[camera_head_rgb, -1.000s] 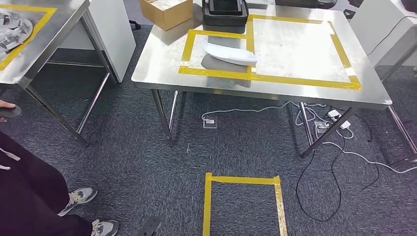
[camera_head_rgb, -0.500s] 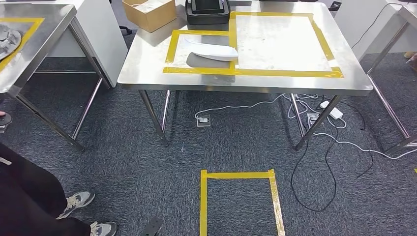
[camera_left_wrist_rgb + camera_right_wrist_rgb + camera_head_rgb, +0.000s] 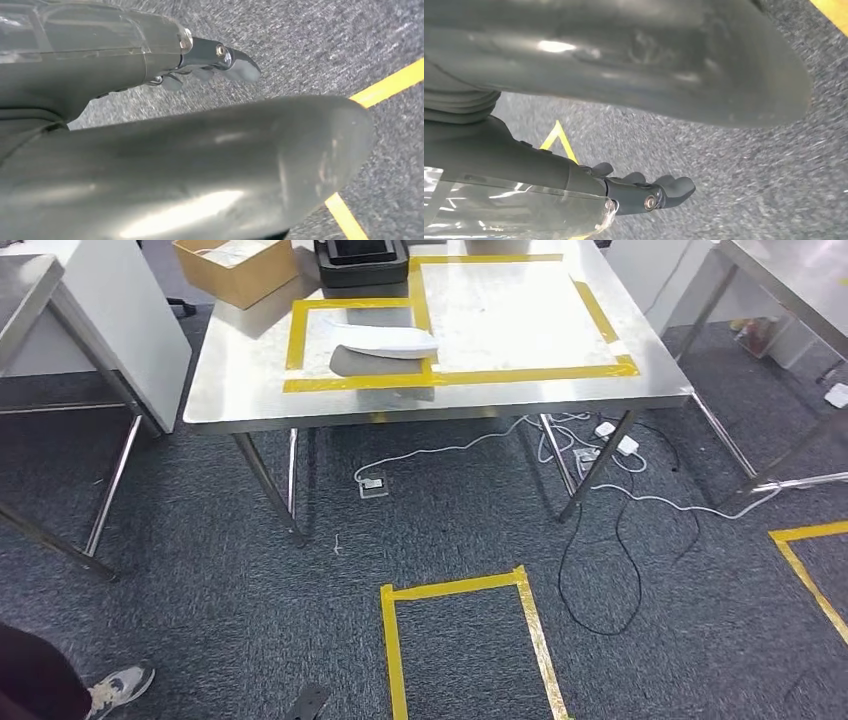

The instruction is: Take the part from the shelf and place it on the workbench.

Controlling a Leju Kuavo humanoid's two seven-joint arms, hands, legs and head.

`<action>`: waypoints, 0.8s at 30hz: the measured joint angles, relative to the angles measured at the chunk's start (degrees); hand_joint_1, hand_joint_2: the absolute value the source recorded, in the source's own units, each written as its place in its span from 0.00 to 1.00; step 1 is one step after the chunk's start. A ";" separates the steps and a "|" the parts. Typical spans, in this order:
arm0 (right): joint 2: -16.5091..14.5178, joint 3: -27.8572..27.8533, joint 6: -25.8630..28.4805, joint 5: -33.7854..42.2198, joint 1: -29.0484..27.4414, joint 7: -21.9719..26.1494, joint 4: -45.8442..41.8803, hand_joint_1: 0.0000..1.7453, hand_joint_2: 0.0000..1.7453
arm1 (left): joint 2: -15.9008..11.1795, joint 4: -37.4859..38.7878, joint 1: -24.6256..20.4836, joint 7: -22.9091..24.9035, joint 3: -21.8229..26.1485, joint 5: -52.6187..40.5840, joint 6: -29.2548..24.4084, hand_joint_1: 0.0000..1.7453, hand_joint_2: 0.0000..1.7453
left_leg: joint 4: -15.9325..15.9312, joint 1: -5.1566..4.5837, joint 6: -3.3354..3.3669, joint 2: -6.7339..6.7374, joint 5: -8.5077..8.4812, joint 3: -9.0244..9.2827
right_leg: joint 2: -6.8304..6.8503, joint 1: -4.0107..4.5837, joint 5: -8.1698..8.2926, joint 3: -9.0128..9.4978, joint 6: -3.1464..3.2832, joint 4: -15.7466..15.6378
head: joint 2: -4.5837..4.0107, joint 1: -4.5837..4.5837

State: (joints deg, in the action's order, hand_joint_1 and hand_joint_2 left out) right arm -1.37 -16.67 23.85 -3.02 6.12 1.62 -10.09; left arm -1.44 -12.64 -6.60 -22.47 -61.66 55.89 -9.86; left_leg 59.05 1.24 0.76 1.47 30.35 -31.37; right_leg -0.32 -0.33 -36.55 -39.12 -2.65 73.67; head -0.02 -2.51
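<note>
Both hands, left hand (image 3: 210, 62) and right hand (image 3: 644, 192), hung empty, fingers loosely apart; white part (image 3: 385, 340) far ahead: risk missed reach.

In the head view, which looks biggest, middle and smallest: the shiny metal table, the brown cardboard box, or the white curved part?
1. Shiny steel table, by far the largest.
2. White curved part and brown cardboard box: these look much alike in size. The box is cut off by the picture's edge and sits farther back, so ranking them is unsure.

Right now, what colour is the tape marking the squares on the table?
Yellow tape, clearest in the head view.
</note>
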 joint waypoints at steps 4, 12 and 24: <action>0.03 -0.03 -0.01 0.00 -0.40 0.02 0.08 0.00 0.00 | 0.09 -0.01 -0.16 0.00 0.00 0.00 0.00 0.00 0.00 | -0.02 -0.07 -0.36 2.22 0.28 0.34 | 1.96 0.02 5.95 4.76 0.47 -9.20 | 0.00 0.01; 0.26 -0.06 0.03 0.01 -0.25 0.02 0.11 0.00 0.00 | 0.39 -0.13 -0.41 -0.04 -0.01 -0.04 0.00 0.00 0.00 | 3.47 -0.15 -2.33 -0.54 3.46 -0.55 | 1.89 0.53 8.50 8.04 3.78 -17.21 | 0.00 -0.42; 0.32 -0.08 0.06 0.73 -0.13 0.08 0.15 0.00 0.00 | 0.33 -0.17 -0.02 -0.35 -0.02 -0.21 0.10 0.00 0.00 | 0.74 0.08 -1.31 -6.24 -0.02 -0.61 | -6.25 0.23 7.66 6.79 2.37 -15.13 | 0.00 -0.72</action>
State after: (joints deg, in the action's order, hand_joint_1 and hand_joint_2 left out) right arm -1.05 -16.75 23.91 -2.28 5.99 1.70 -9.94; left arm -1.11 -12.81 -6.63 -22.82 -61.68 55.68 -9.75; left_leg 59.79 1.32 -0.55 -4.76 30.33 -31.97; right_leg -6.57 -0.10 -28.89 -32.33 -0.28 58.54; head -0.02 -3.23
